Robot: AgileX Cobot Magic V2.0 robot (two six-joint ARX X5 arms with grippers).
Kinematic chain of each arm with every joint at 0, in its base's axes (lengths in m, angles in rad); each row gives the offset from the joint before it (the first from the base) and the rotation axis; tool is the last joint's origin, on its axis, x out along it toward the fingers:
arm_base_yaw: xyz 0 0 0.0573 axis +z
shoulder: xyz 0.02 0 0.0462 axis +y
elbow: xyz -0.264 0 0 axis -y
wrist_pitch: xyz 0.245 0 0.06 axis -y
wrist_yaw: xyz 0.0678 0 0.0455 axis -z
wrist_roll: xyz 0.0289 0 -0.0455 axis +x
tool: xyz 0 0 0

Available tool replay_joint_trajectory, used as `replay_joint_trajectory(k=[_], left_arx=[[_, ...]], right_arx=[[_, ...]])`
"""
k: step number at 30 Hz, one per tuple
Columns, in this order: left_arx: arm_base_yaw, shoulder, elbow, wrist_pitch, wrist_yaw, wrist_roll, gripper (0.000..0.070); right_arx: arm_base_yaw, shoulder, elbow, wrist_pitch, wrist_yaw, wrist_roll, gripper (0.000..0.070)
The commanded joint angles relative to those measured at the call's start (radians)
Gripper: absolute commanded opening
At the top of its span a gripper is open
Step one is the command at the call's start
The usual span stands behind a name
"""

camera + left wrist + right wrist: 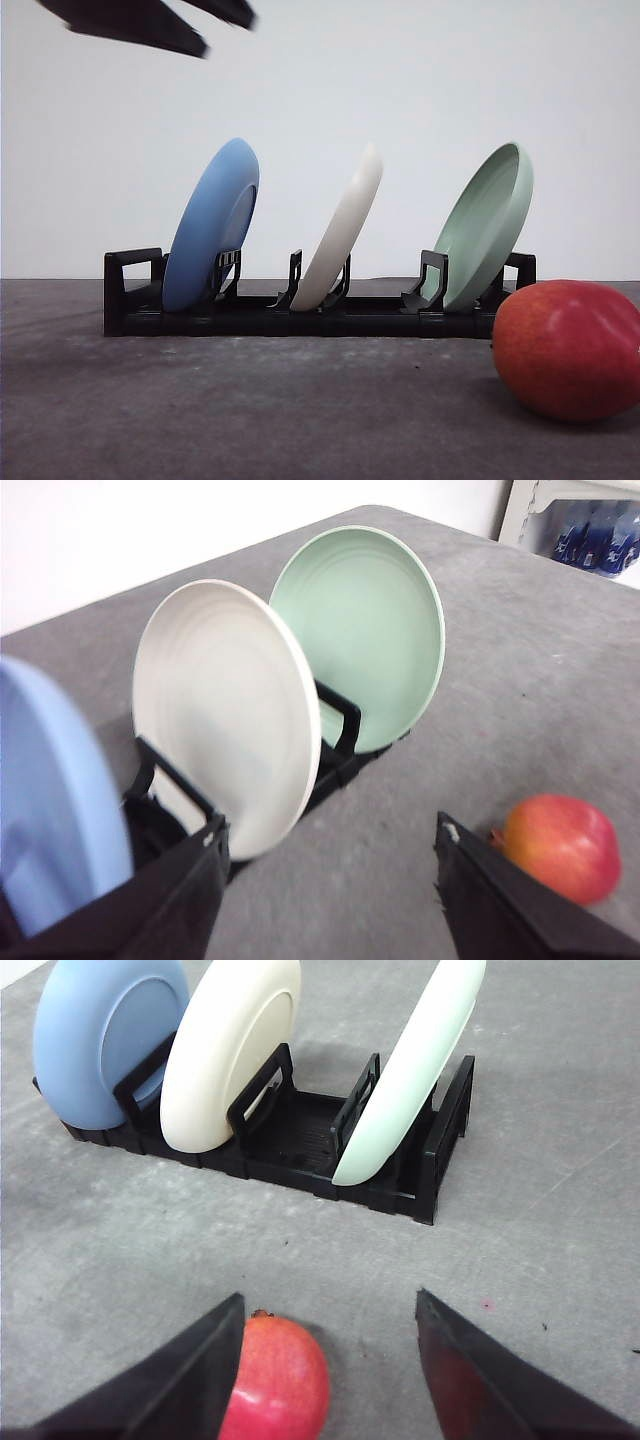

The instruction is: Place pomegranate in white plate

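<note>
Judging from how things lie, almost none of the task has been done. The pomegranate (568,349) rests on the grey table (250,420), in front of the right end of the black rack (300,315) and apart from it. The white plate (345,228) is held upright and tilted in the middle slot, between the blue plate (212,225) and the pale green plate (487,225), so no flat surface is yet offered for the fruit.

The right gripper (330,1360) is seen with its fingers spread wide; the pomegranate sits just inside one finger, off-centre in the gap, and nothing is gripped. The left gripper (330,880) is likewise parted and empty, with the white plate seen just beyond one finger; in the front view a dark shape at the upper left is probably part of that arm.

What is left, it is judged, is nearly everything: the plate must be taken from the rack and laid flat, or otherwise made ready, the fruit must be centred and grasped, then carried and set on the plate
</note>
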Motion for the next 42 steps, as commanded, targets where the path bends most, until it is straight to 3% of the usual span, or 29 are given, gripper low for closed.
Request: replay_joint_trajectory(k=[1, 10, 25, 34, 36, 40, 42], left_arx=[[-0.026, 0.053, 0.018, 0.081, -0.030, 0.008, 0.0394], [-0.108, 0.301, 0.041, 0.320, -0.184, 0.008, 0.0393], [-0.100, 0.655, 0.241, 0.323, -0.264, 0.008, 0.0392], [-0.067, 0.705, 0.265, 0.351, -0.264, 0.008, 0.0387], [-0.065, 0.705, 0.265, 0.353, -0.264, 0.007, 0.0360], [-0.064, 0.705, 0.265, 0.348, -0.263, 0.007, 0.0209], [-0.066, 0.705, 0.265, 0.347, -0.262, 0.006, 0.0175]], right_arx=[[0.003, 0.000, 0.017, 0.010, -0.003, -0.004, 0.0342], [0.003, 0.000, 0.017, 0.010, -0.001, -0.004, 0.0342], [0.003, 0.000, 0.017, 0.011, -0.001, -0.005, 0.0342], [0.003, 0.000, 0.017, 0.014, -0.001, -0.004, 0.0342], [0.003, 0.000, 0.017, 0.018, -0.001, -0.004, 0.0342], [0.003, 0.000, 0.017, 0.022, -0.001, -0.004, 0.0342], [0.003, 0.000, 0.017, 0.021, -0.001, -0.004, 0.0342]])
